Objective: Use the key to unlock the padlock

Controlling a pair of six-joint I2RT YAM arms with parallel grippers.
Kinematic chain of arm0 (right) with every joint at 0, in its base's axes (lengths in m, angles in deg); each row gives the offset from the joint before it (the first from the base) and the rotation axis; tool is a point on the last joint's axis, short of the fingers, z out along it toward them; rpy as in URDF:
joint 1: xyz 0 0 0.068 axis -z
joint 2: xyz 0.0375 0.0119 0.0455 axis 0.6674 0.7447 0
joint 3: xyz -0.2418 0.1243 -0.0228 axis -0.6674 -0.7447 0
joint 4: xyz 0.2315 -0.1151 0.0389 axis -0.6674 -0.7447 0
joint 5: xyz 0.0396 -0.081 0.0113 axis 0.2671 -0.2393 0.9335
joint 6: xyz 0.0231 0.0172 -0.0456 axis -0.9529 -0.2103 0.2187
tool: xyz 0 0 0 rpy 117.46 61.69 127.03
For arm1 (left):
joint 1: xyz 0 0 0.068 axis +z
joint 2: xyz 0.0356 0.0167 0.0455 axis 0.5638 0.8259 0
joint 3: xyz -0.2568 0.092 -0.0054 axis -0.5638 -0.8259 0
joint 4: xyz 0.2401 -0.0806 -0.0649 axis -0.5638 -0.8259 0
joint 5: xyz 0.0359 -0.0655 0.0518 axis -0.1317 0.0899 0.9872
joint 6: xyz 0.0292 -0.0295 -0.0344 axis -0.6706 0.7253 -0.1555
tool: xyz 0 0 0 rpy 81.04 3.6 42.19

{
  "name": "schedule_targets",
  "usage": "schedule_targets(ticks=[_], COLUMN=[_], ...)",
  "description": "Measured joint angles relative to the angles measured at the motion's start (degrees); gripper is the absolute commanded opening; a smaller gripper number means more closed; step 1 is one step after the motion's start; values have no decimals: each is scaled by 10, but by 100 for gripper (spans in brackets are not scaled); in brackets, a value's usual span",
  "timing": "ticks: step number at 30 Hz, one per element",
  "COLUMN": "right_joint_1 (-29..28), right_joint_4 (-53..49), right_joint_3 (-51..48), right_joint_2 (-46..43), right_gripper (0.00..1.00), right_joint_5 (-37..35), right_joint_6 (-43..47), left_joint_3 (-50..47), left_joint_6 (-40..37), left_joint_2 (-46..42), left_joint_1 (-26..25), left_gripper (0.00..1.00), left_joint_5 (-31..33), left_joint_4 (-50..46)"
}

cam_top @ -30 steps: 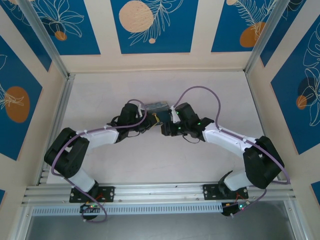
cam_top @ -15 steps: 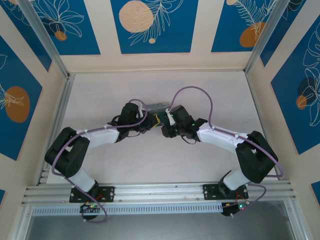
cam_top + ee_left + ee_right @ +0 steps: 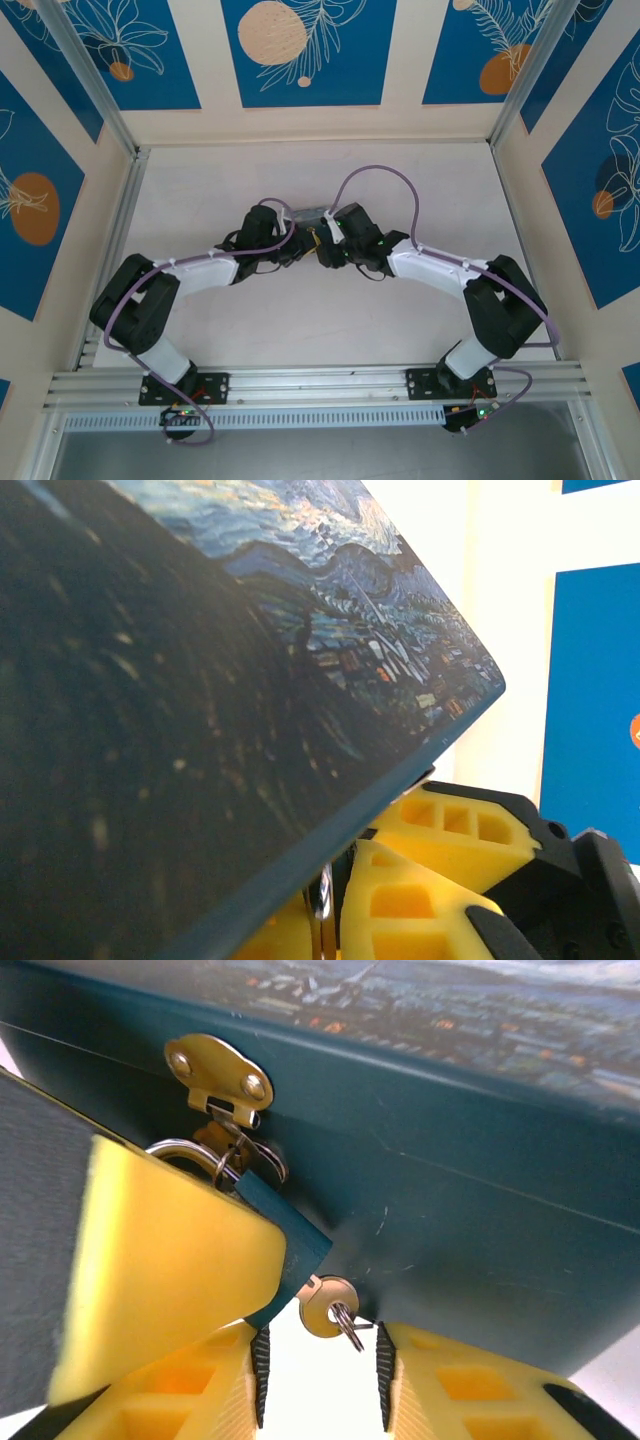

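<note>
You are at the key-grasp step: the key [image 3: 322,1308] is already seated in the bottom of the padlock [image 3: 290,1245], but nothing has turned it yet, and the lock looks closed.

The padlock hangs by its silvery shackle from the brass hasp [image 3: 218,1072] on the front wall of the painted box [image 3: 450,1160], which sits mid-desk [image 3: 330,330] between the two arms. The key's round head, with a small split ring [image 3: 347,1324] through it, pokes down from the teal body.

Your right gripper [image 3: 320,1365] is released. Its ribbed pads stand apart on either side of the line below the key head, just short of it, touching nothing.

A yellow finger [image 3: 160,1250] of the left gripper [image 3: 298,247] lies flat against the padlock body from the side. Its partner is hidden, so you cannot tell whether the left gripper is actually clamped on the lock or only bracing it.

Next, I judge you need to:
- Ease the right gripper forward until the pads bracket the flat head.
- Close squarely on the head and not on the ring.
- Roll the wrist to turn the key.

The lock must be steadied, or it will likely swing on the hasp with the turn.
</note>
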Motion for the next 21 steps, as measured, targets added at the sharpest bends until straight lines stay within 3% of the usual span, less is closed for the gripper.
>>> schedule_targets(ticks=[15,21], right_joint_1=[11,14], right_joint_4=[-6,-18], right_joint_3=[10,18], right_joint_2=[9,9], right_gripper=[30,14], right_joint_5=[17,24], right_joint_6=[0,1], left_joint_3=[6,6], left_joint_6=[0,0], left_joint_2=[5,5], left_joint_1=[0,2], left_gripper=[0,0], left_joint_5=[-4,-3], left_joint_4=[3,5])
